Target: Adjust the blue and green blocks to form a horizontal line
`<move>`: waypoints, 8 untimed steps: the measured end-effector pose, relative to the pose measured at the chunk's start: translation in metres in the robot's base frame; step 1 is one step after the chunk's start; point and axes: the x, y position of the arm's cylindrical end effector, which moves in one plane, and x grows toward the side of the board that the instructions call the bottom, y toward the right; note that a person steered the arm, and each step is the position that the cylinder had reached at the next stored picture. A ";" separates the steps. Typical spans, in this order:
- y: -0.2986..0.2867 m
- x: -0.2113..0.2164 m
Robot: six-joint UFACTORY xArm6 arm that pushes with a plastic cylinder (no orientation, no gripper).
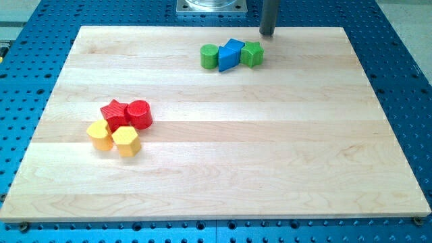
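A green cylinder (pixel 209 57), two touching blue blocks (pixel 231 55) and a green star-shaped block (pixel 252 54) lie side by side in a rough row near the view's top centre of the wooden board (pixel 216 175). The blue blocks sit between the two green ones, one blue piece a little higher than the other. My tip (pixel 267 33) is at the board's top edge, just above and to the right of the green star block, not touching it.
A red star block (pixel 115 114) and a red cylinder (pixel 140 113) sit at the view's left, with a yellow block (pixel 100 135) and a yellow hexagonal block (pixel 126 141) just below them. A metal base plate (pixel 210 7) is beyond the top edge.
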 end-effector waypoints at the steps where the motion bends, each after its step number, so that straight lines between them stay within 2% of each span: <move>1: -0.006 0.000; 3: -0.101 0.030; 4: -0.115 0.033; 5: -0.080 0.074; 6: -0.055 0.069; 7: -0.051 0.068; 8: -0.050 0.049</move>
